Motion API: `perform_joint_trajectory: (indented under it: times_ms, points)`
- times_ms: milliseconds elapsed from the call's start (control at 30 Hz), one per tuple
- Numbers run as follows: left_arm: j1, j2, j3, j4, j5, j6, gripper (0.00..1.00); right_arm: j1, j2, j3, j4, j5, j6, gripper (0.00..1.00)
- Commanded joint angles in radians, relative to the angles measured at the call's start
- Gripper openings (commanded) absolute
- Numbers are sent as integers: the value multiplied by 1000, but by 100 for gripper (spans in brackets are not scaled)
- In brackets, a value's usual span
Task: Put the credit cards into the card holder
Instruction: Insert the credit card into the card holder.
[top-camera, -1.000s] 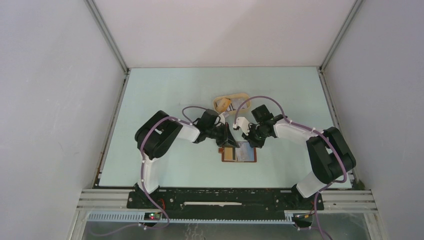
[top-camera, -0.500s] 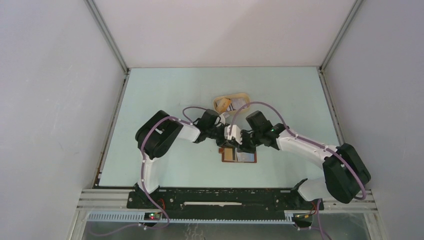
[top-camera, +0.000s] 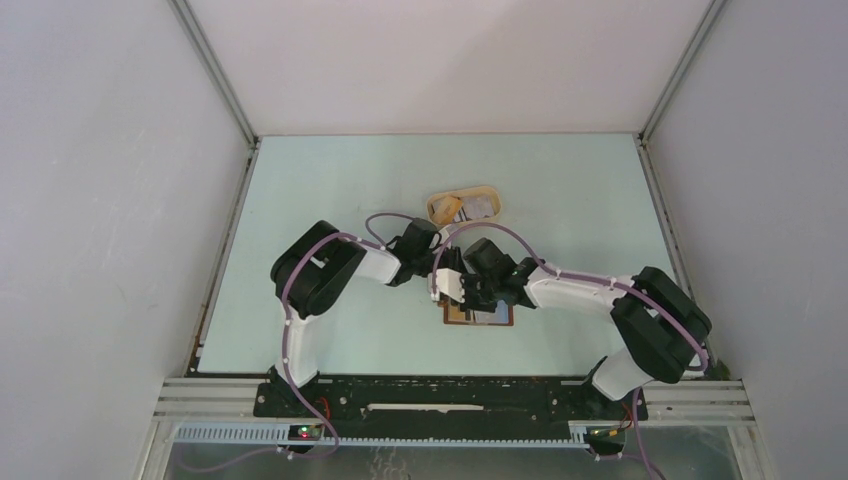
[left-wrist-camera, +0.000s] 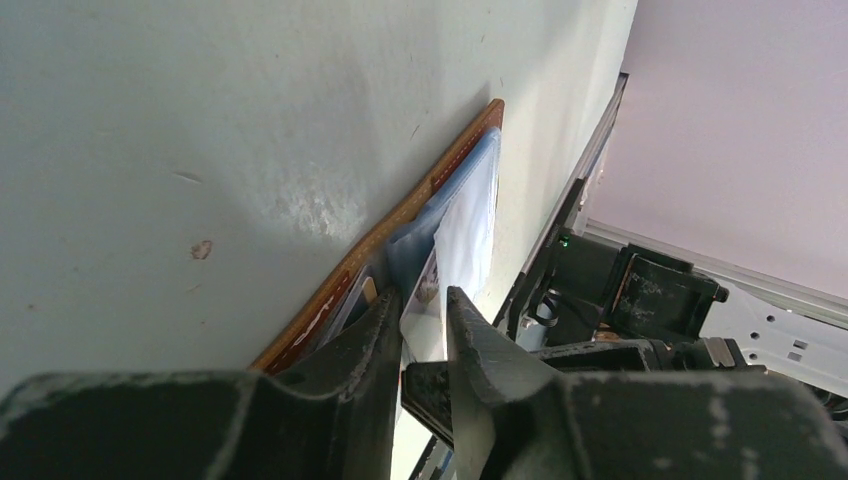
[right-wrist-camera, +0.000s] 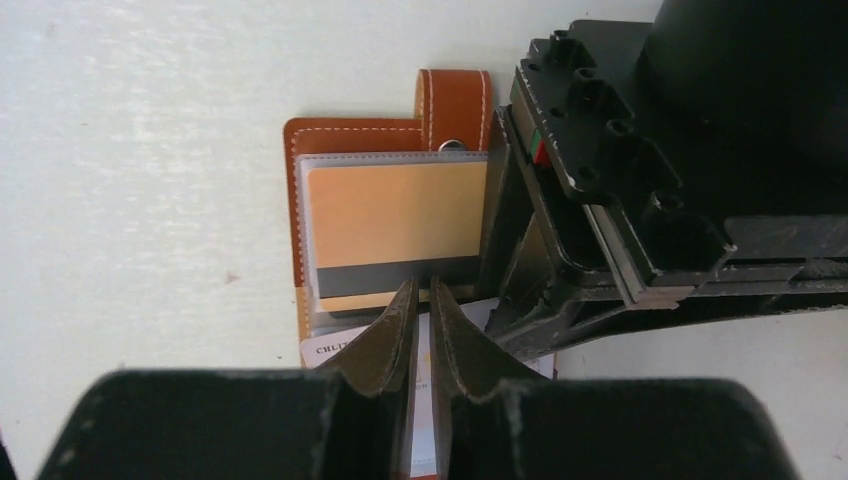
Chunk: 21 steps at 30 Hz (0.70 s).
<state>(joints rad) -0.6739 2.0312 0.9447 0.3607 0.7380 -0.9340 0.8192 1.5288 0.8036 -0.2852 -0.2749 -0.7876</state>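
Observation:
The reddish-brown card holder (top-camera: 481, 314) (right-wrist-camera: 352, 130) lies open on the table, with a tan card (right-wrist-camera: 395, 205) in its clear sleeve. A white credit card (left-wrist-camera: 466, 228) (right-wrist-camera: 328, 349) leans up out of its lower pocket. My left gripper (top-camera: 443, 278) (left-wrist-camera: 423, 300) is open, and the card's edge stands loose between its fingers. My right gripper (top-camera: 458, 292) (right-wrist-camera: 422, 288) points down at the card's face, with its jaws shut. Its tip also shows between my left fingers.
A tan oval tray (top-camera: 437, 208) sits just behind the grippers with more cards (top-camera: 482, 206) in it. Both arms crowd over the holder, and the left wrist housing (right-wrist-camera: 640, 190) lies close to the left of my right fingers.
My right arm has swung left from beside the holder until its gripper meets the left one over the card. The left jaws have opened off the card.

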Motion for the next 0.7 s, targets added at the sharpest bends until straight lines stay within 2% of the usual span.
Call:
perform_joint_trajectory:
  times_ms: [0,400,667]
  points:
    - [-3,32,16,-34,-18,26,29,17,21,34,49,85,-25,16]
    - [-5,44,27,-37,-14,23,40,-2,-7,23,26,158,-10,15]
    - [-5,47,33,-42,-20,20,42,-46,-56,-15,4,154,-11,14]
